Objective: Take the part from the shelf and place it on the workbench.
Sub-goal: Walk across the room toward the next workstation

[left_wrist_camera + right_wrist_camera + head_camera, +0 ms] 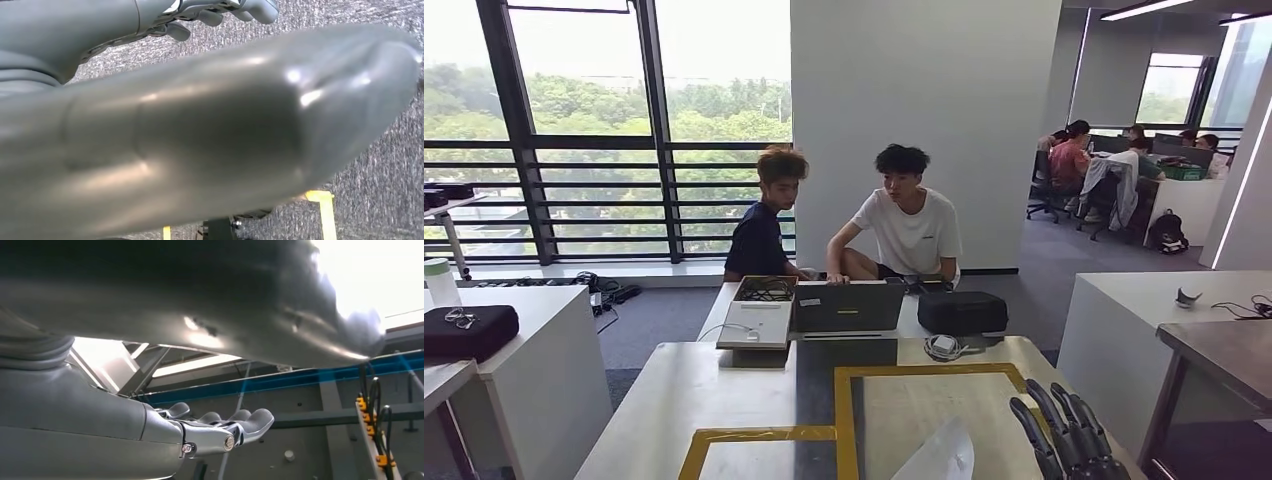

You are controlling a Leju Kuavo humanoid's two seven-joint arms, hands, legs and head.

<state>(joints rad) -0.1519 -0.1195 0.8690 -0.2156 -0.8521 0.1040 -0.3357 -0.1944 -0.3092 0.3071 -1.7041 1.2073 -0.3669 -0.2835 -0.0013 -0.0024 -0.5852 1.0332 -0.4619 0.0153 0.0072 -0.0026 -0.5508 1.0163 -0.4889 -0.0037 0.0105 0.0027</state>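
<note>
Low in the head view, just beside the right hand [1064,435]: a pale translucent shape [939,455], cut off by the frame edge, over the yellow tape frame [839,420] on the workbench [674,400]. Possibly the part, though cannot tell for sure. Long axis tilted, with the narrow tip pointing away from the robot and a little to its right. Cannot tell whether resting on the surface or lifted above it. Right hand raised over the near right corner of the workbench, with dark fingers [1036,440] stretched out and close together. In the right wrist view [220,432], same straight fingers, thumb [200,305] well apart from them, nothing in between. Left hand [150,125] hanging over grey carpet [380,200], fingers [220,12] apart from the thumb, gripping nothing. Farther back on the bench, a laptop [849,307] with a small yellowish label, too small to read, and a black case [962,312] just beside it. Behind those, two people [909,225] seated.
</note>
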